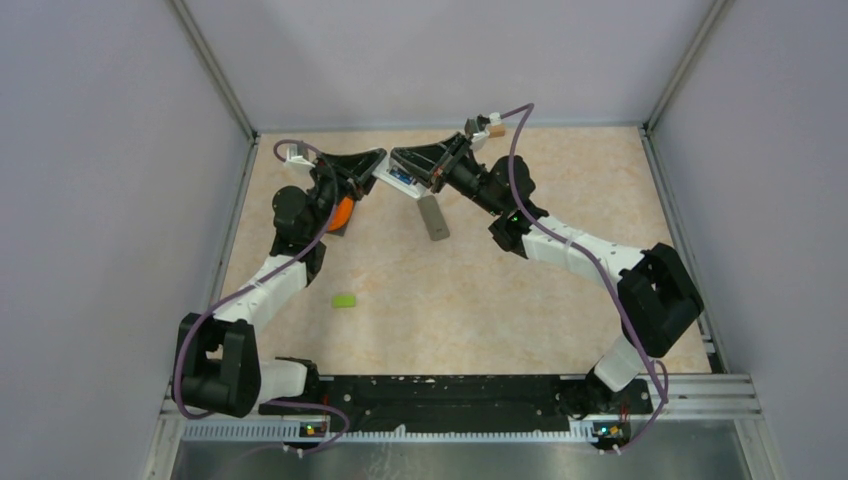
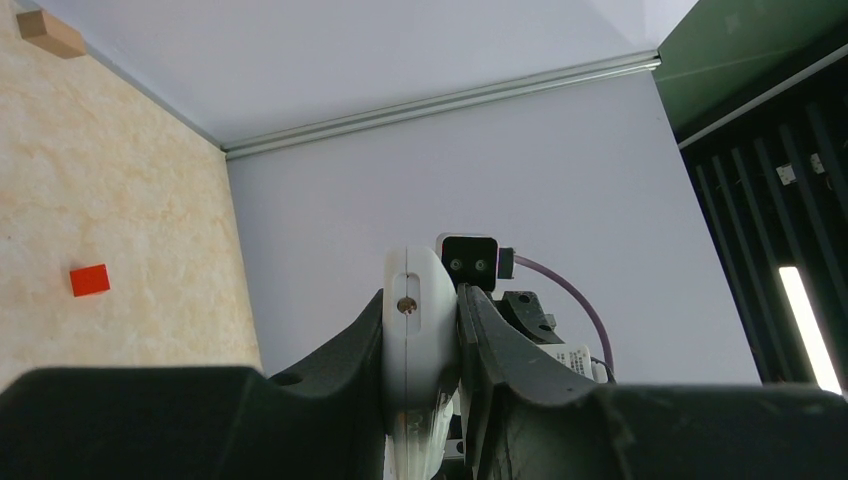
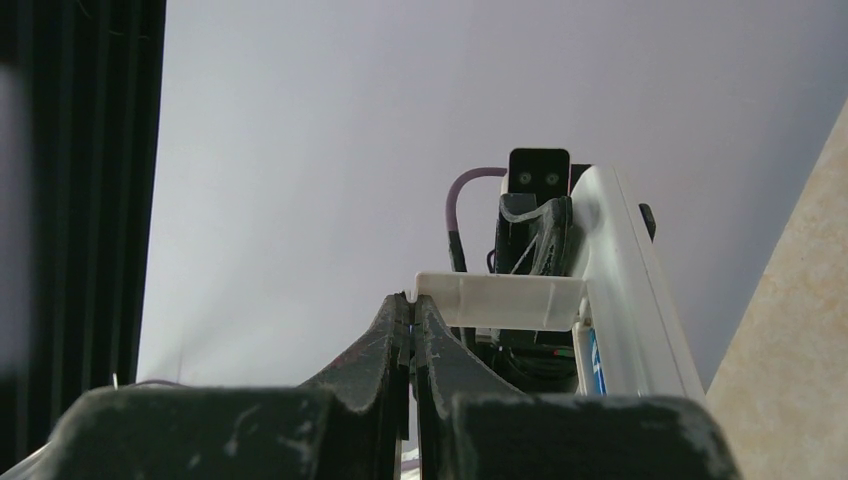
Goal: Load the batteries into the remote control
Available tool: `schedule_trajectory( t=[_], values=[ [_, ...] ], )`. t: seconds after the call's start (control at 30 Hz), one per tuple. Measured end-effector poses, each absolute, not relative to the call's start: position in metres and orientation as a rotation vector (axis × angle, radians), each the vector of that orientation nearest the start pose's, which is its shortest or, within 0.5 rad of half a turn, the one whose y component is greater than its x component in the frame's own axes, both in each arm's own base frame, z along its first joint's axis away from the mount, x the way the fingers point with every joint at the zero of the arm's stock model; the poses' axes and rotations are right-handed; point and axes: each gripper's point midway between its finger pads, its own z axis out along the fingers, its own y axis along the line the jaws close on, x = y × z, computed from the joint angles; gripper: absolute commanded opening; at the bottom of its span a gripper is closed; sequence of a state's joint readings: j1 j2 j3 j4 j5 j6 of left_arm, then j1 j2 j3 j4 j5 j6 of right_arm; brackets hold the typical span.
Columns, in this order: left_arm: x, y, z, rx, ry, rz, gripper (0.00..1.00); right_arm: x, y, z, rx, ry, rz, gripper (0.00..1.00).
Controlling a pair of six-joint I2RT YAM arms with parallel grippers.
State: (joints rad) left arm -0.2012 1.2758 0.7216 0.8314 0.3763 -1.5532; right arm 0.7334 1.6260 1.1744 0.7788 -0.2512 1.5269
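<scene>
- Remote control (image 1: 392, 180): white, held in the air over the far middle of the table (image 1: 480, 300), between the two grippers; its open back shows a blue patch (image 3: 594, 360), too small to tell whether it is a battery.
- Left gripper (image 2: 422, 300): clamped on the remote's sides, one finger (image 2: 350, 350) pressed against each edge.
- Right gripper (image 3: 411, 305): fingers pressed together with only a slit between, tips at the corner of the remote's end wall; nothing visible between them.
- Grey flat bar (image 1: 432, 215): lying on the table near the grippers.
- Green piece (image 1: 344, 300): alone on the near left part of the table.
- Red block (image 2: 89, 280) and wooden block (image 2: 50, 33): on the table, well apart.
</scene>
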Motion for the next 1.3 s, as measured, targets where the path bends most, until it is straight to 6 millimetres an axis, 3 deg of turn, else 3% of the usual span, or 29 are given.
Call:
schedule_trajectory(
  t=[0.27,1.3],
  values=[
    [0.3669,-0.1804,0.3522,-0.635,1.381,-1.712,0.00,0.3140,0.3996,0.4052,0.345,1.499,2.080,0.00],
    [0.3692,-0.1802,0.3470,-0.661,1.397,-1.704,0.00,0.3206,0.4001,0.3991,0.353,1.495,2.027,0.00]
  ],
)
